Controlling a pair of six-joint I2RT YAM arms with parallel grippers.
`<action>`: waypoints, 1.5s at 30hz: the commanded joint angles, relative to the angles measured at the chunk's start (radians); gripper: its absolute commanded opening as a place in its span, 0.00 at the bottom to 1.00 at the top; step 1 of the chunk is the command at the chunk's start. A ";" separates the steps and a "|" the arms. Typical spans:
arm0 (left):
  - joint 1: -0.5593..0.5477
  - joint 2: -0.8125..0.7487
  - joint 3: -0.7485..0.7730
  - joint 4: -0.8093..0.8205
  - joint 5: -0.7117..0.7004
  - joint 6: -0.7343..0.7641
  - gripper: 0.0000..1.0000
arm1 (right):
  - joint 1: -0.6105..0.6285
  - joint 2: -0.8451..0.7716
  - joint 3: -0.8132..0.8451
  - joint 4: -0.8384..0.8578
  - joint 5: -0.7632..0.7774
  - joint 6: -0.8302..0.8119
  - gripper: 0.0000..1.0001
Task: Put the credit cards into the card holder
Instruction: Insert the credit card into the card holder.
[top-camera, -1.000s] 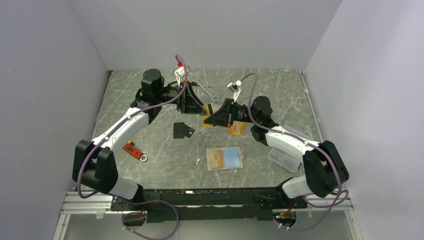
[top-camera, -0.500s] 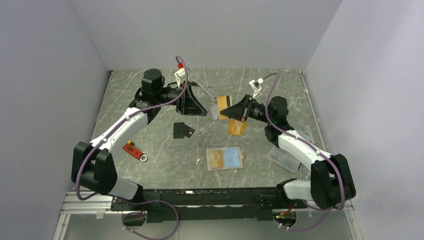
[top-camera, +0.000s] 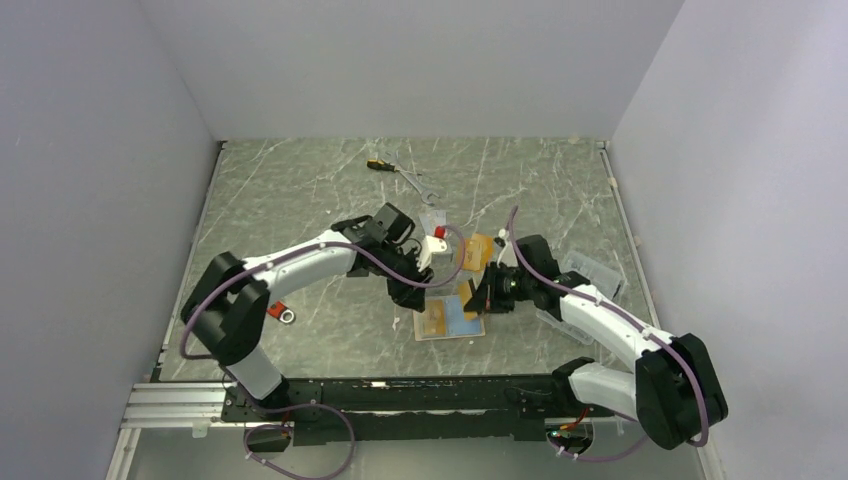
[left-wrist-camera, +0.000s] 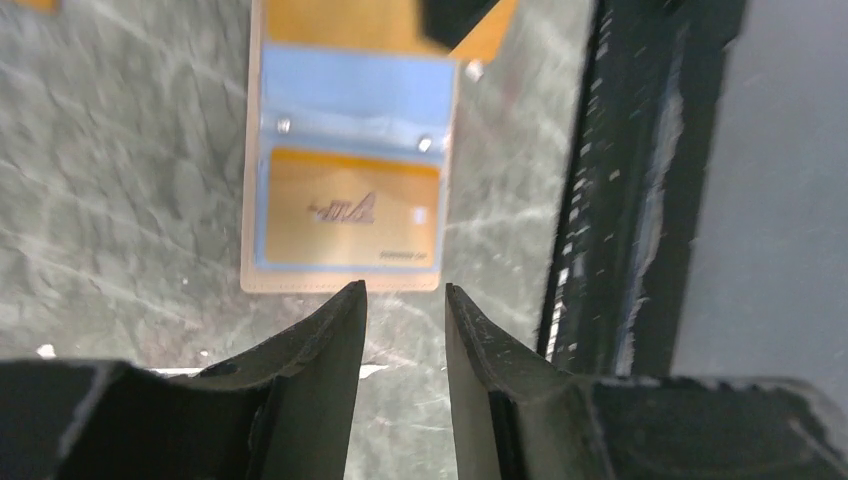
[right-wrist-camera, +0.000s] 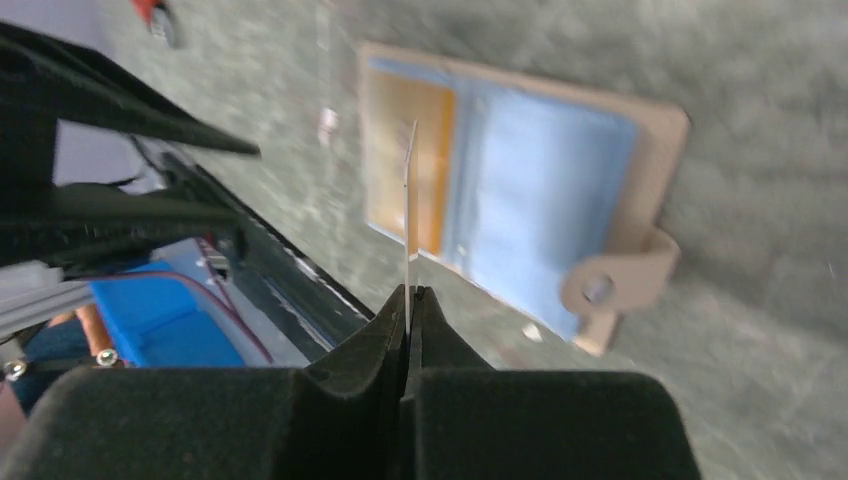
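Note:
The tan card holder (top-camera: 455, 322) lies open near the table's front, showing a blue panel (left-wrist-camera: 350, 95) and an orange panel with a printed logo (left-wrist-camera: 350, 215). My right gripper (top-camera: 483, 295) is shut on an orange credit card (left-wrist-camera: 375, 20), held on edge over the holder. The right wrist view shows that card as a thin line (right-wrist-camera: 410, 200) above the panels (right-wrist-camera: 540, 180). My left gripper (left-wrist-camera: 405, 290) is open and empty, its tips just short of the holder's edge. Another orange card (top-camera: 478, 250) lies behind the holder. The black card is hidden.
A clear plastic box (top-camera: 592, 270) sits at the right beside my right arm. A wrench (top-camera: 420, 185) and a small screwdriver (top-camera: 380, 163) lie at the back. A red object (top-camera: 272, 310) shows by my left arm. The black front rail (left-wrist-camera: 620, 200) runs close to the holder.
Both arms have swung from the back of the table down to the card holder. The right gripper carried the orange card along. The left jaws stayed parted.

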 joint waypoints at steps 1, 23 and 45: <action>-0.031 0.053 0.002 -0.017 -0.140 0.153 0.40 | 0.027 -0.049 -0.045 -0.152 0.157 0.016 0.00; -0.139 0.252 0.090 -0.010 -0.301 0.254 0.39 | 0.100 0.024 -0.057 -0.225 0.273 0.023 0.00; -0.151 0.275 0.060 -0.020 -0.485 0.338 0.36 | 0.100 -0.008 -0.036 -0.262 0.269 0.002 0.00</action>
